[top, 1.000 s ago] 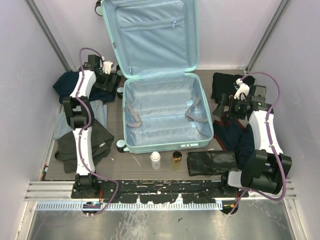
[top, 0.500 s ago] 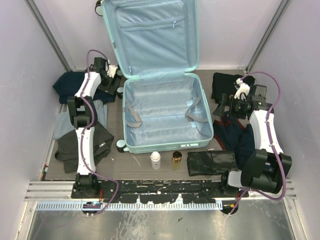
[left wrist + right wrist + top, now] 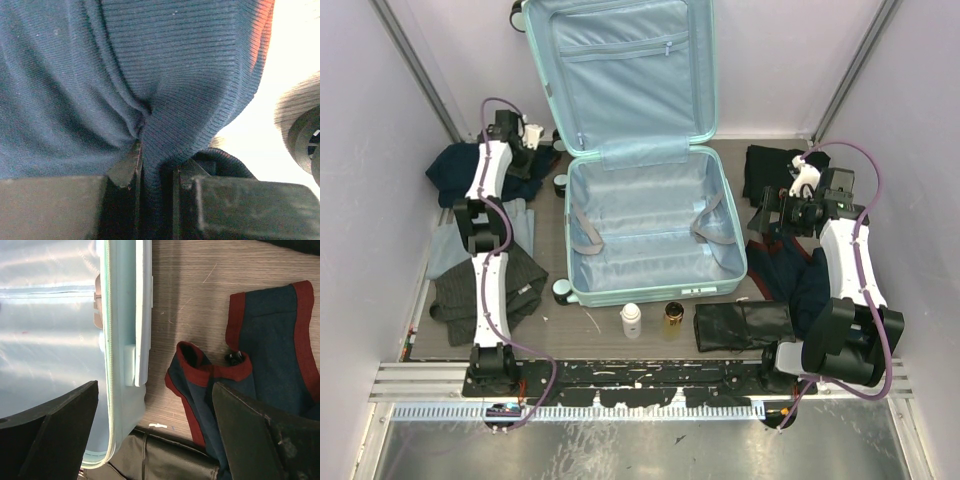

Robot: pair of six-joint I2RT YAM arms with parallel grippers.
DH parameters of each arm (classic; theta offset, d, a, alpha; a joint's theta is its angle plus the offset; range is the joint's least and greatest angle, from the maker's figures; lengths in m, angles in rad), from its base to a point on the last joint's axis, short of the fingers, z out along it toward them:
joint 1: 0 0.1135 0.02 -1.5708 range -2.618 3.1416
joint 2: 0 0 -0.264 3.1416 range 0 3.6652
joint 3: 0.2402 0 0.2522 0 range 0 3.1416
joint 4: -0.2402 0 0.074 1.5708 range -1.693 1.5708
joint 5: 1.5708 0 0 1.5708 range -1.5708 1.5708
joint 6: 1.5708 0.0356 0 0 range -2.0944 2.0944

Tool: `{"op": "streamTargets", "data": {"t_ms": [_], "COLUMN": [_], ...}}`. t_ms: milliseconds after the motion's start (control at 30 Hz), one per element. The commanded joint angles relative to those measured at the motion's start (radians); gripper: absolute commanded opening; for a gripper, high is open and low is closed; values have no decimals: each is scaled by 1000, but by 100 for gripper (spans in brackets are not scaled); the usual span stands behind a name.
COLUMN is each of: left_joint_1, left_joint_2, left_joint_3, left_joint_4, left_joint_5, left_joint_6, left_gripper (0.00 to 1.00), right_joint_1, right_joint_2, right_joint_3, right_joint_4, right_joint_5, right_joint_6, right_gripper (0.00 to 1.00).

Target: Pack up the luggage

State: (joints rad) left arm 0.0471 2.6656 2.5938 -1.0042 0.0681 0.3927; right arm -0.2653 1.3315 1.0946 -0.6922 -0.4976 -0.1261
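Luggage (image 3: 650,230) sits centre frame in the top view, lying open: base flat on the table, lid standing up against the back wall with a zip pocket across it, light blue lining and two grey straps showing in the base. Left gripper (image 3: 532,140) is in the upper left of the top view, just beside the lid's lower left corner and over a navy knit (image 3: 455,165) heaped on the table. Left wrist view: jaws nearly closed, a fold of the knit pinched between the fingers (image 3: 125,167), ribbed fabric bunching down into the gap and filling most of the frame. Dark wheel (image 3: 305,145) pokes in at the right edge of that view. Right gripper (image 3: 155,420) is right of centre in the top view, beside the luggage's right wall; jaws spread wide, nothing between them, and below them lies bare table between the luggage rim and a navy-and-red garment (image 3: 270,330). Black clothes (image 3: 770,165) lie in the upper right of the top view. Grey striped garment (image 3: 515,285) and a pale blue one (image 3: 445,245) lie at left, under the left arm. Along the luggage's near edge, low in the frame: white bottle (image 3: 631,319), amber jar (image 3: 673,318) just beside it, then a folded black item (image 3: 740,325) to the right, all on the table outside the luggage.
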Motion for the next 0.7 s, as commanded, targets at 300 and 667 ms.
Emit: {"op": "streamTargets", "data": {"t_ms": [300,667], "left_joint_1": [233,278], "left_joint_2": [-224,-398], "left_joint_3": [-1,-69], "left_joint_4": [130,157], "left_joint_5": [499,676], "left_joint_6": [-412,-547], "left_gripper": [0,0], "right_joint_1": [-3,-4], "right_joint_2": [-63,-98], "right_joint_3": [17,21], "right_joint_4": [-7,-9], "right_joint_5": [-17,-32], "right_joint_6": [-5,1], "right_gripper": [100,100]}}
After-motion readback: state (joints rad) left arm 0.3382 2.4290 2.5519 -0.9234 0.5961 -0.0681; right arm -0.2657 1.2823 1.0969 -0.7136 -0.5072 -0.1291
